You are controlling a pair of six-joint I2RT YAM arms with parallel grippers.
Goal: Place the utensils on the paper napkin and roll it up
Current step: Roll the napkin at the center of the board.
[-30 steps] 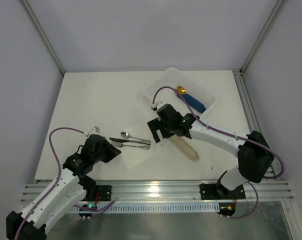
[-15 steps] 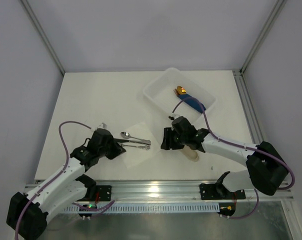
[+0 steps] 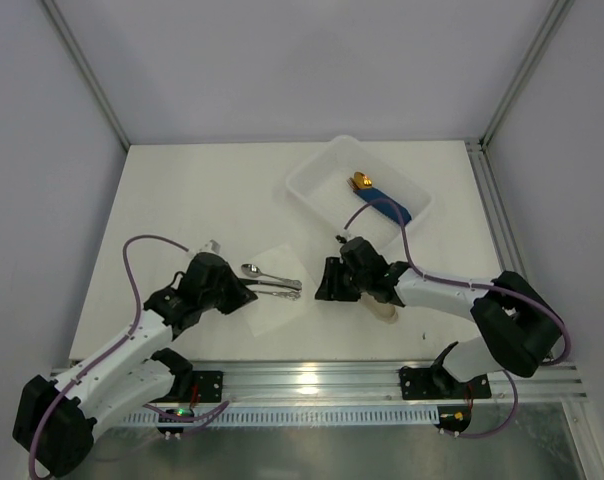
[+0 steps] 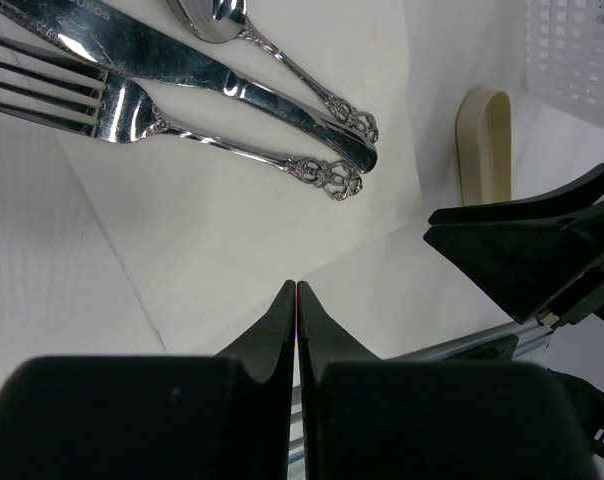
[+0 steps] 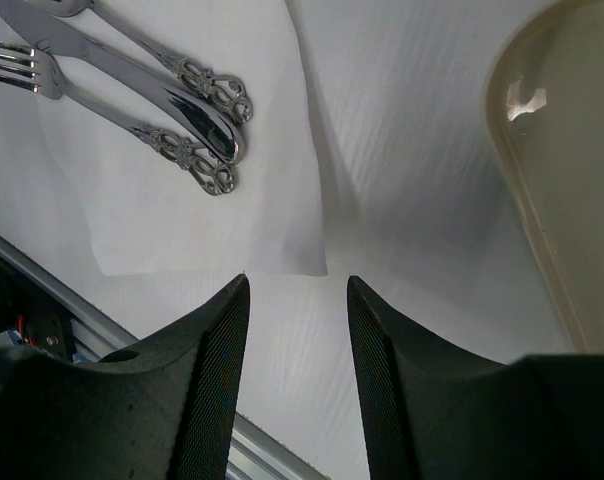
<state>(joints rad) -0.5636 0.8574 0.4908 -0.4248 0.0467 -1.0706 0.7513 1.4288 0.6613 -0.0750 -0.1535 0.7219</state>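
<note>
Lettering is stamped into the knife blade near the top edge of the left wrist view, too faint and foreshortened to read; the utensils (image 4: 232, 90) are a fork, a knife and a spoon in bright mirror-polished silver, the fork and spoon handles ending in an ornate scrolled pattern; they lie close side by side on the paper napkin (image 4: 232, 240), handle ends pointing toward the right arm; the napkin is a thin white sheet lying flat on the white table (image 3: 182, 190), set cornerwise between the two arms.

Left gripper (image 4: 297, 300) has its black fingertips pressed together with no gap, right at the napkin's near edge; whether any paper is caught between them I cannot tell; right gripper (image 5: 297, 290) stands with its fingers apart, gripping nothing, poised over the napkin's corner.

Just beside that gripper lies a beige oblong sleeve (image 5: 562, 160); farther back sits a white plastic tray (image 3: 312, 175) with a blue-handled, gold-tipped piece (image 3: 385, 205) inside.
</note>
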